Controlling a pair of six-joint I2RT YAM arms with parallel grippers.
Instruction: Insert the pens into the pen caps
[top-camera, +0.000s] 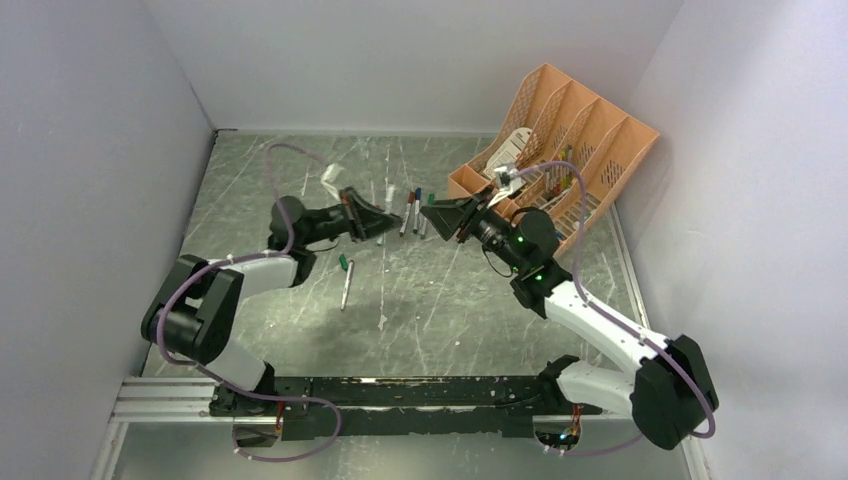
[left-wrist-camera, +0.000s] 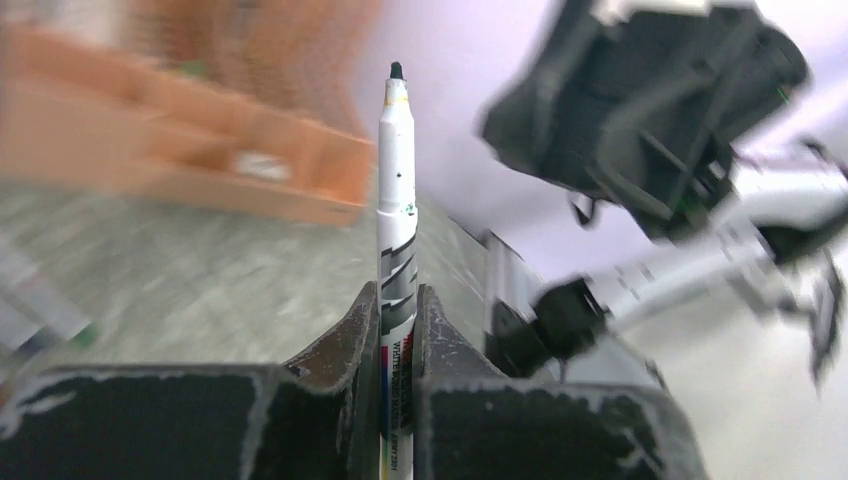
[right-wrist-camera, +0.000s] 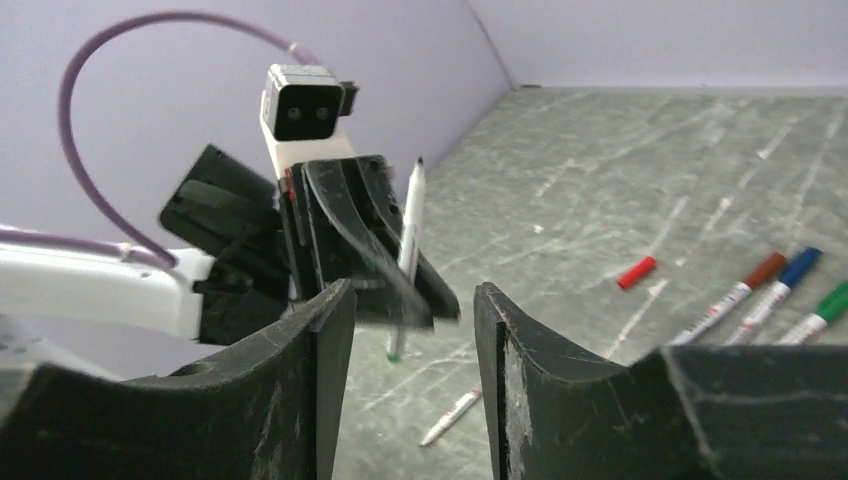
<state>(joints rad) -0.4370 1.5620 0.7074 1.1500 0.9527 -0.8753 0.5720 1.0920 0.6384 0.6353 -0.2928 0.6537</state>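
White pen (left-wrist-camera: 397, 200) is pinched low on its barrel in the left gripper (left-wrist-camera: 397, 300), tip bared; the right gripper (right-wrist-camera: 412, 300) is spread, empty — a red cap (right-wrist-camera: 636, 271) is seen on the table (right-wrist-camera: 650, 150). Held so low, the pen could be levered askew when capped.

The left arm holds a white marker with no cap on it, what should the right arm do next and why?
Probably lower the right gripper toward the small red plastic cap lying loose on the table. Its jaws stand open with nothing between them, while the left gripper is shut on the uncapped white marker barrel, tip out; a cap is needed first.
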